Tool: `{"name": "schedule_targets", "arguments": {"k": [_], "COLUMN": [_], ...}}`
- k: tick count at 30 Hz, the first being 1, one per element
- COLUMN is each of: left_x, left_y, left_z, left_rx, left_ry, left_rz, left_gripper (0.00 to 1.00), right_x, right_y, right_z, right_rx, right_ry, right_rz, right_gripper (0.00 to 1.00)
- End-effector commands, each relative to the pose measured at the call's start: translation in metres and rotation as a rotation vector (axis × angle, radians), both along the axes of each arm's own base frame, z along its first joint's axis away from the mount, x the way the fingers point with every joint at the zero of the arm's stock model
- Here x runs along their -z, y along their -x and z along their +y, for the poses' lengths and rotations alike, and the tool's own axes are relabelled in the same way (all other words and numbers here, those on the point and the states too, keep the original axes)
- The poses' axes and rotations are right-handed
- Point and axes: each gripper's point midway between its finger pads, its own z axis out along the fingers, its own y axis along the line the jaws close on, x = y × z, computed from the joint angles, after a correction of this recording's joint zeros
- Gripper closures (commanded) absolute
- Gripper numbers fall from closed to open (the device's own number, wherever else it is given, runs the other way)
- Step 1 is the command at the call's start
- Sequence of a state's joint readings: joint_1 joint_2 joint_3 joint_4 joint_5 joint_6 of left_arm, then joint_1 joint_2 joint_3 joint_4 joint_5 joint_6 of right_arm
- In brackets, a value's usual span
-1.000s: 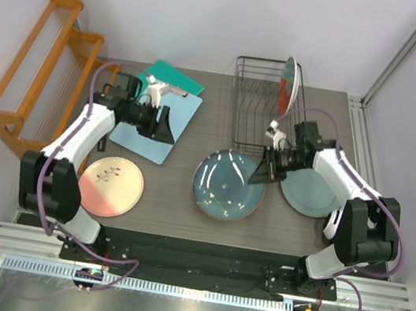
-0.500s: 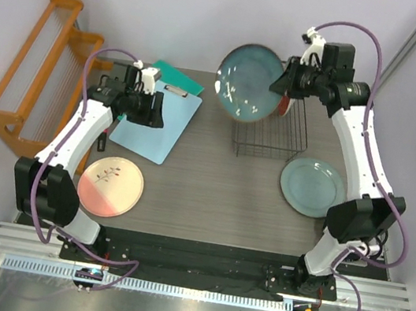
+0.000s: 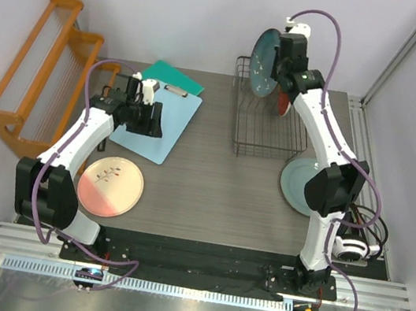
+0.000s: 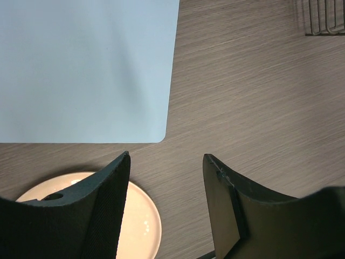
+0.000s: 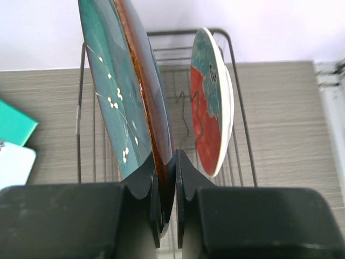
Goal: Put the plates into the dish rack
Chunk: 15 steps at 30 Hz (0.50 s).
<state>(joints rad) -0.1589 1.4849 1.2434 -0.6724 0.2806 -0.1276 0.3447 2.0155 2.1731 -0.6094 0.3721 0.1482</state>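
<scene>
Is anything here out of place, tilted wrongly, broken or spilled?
Nothing stands out. The floral plate stands on edge in the dish rack, the right end effector holds the teal plate on edge over it, and the pink plate and pale plate lie flat on the table.

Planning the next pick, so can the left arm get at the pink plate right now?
Probably yes: the left gripper is open and empty, and the pink plate lies bare on the table close by.
</scene>
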Motion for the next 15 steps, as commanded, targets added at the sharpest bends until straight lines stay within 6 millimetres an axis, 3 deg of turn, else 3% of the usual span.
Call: {"name": "schedule_targets", "arguments": {"k": [1, 7, 15], "left_x": [-0.016, -0.014, -0.015], "left_y": [-0.005, -0.008, -0.009], "left_z": [-0.004, -0.009, -0.013], "left_rx": [0.007, 0.016, 0.017], "left_ry": [0.030, 0.049, 0.073], "left_rz": [-0.069, -0.059, -0.058], "left_gripper": [0.43, 0.43, 0.43], "right_x": [-0.138, -0.131, -0.104], "right_y": [-0.008, -0.013, -0.021], "right_z": [-0.002, -0.012, -0.021], "right_rx": [0.127, 0.224, 0.269], "right_ry": [0.000, 0.121, 0.249], "right_rz": [-0.432, -0.431, -0.362], "right_gripper": [0.99, 0.99, 0.99]}}
